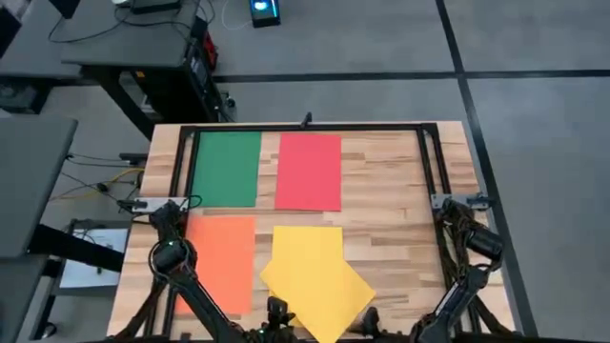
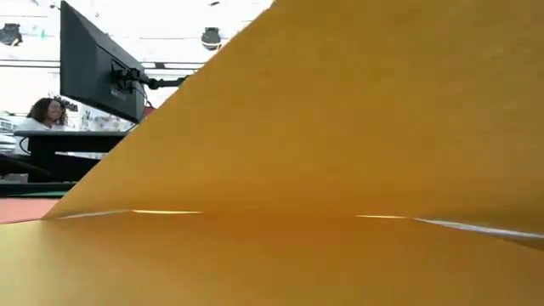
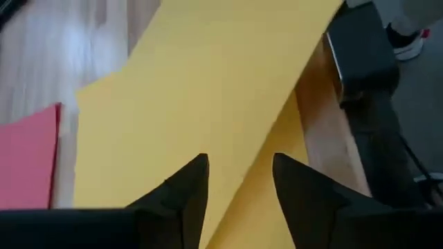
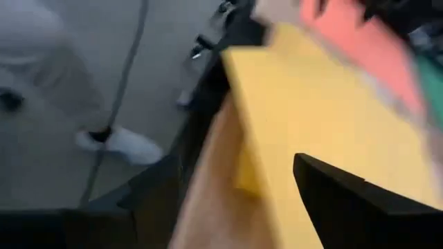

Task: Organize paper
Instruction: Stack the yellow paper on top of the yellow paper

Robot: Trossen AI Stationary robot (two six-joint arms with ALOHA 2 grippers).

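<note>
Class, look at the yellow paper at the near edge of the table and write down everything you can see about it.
The yellow paper is two plain, thin, flat sheets overlapping: one lies square to the wooden table, the other is turned at an angle across it, a corner poking out toward the right. It sits near the table's front edge, right of the orange sheet and below the red sheet. The left claw, open, hangs just above it. In the low view one sheet slopes upward, filling the picture.
</note>
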